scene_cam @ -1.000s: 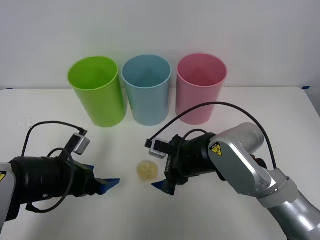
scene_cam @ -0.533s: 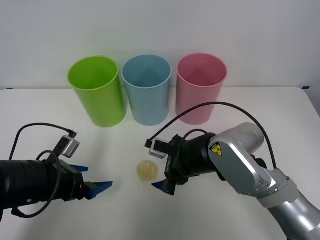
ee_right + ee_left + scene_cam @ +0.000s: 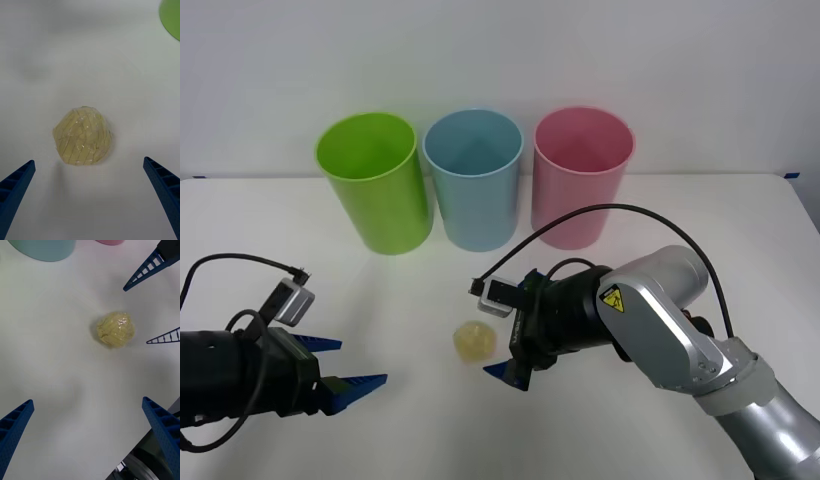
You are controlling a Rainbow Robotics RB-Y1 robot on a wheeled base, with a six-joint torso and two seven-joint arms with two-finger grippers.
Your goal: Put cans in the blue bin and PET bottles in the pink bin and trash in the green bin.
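The trash [image 3: 475, 342], a pale yellow wrinkly lump, lies on the white table in front of the bins. My right gripper [image 3: 498, 356] hovers low just right of it, open; in the right wrist view the trash [image 3: 83, 136] sits a little ahead of the blue fingertips [image 3: 22, 176], centred between them. My left gripper [image 3: 360, 361] is open at the front left, well clear of the trash [image 3: 115, 329]. At the back stand the green bin [image 3: 375, 185], the blue bin [image 3: 474, 185] and the pink bin [image 3: 583, 180], upright in a row.
A black cable loops over the right arm [image 3: 660, 320]. Bare white table [image 3: 740, 230] spreads to the right of the bins and between the two arms. A wall rises behind the bins.
My left arm has drawn back to the left and toward the table's front edge, away from the trash. The right arm and the trash have not moved.
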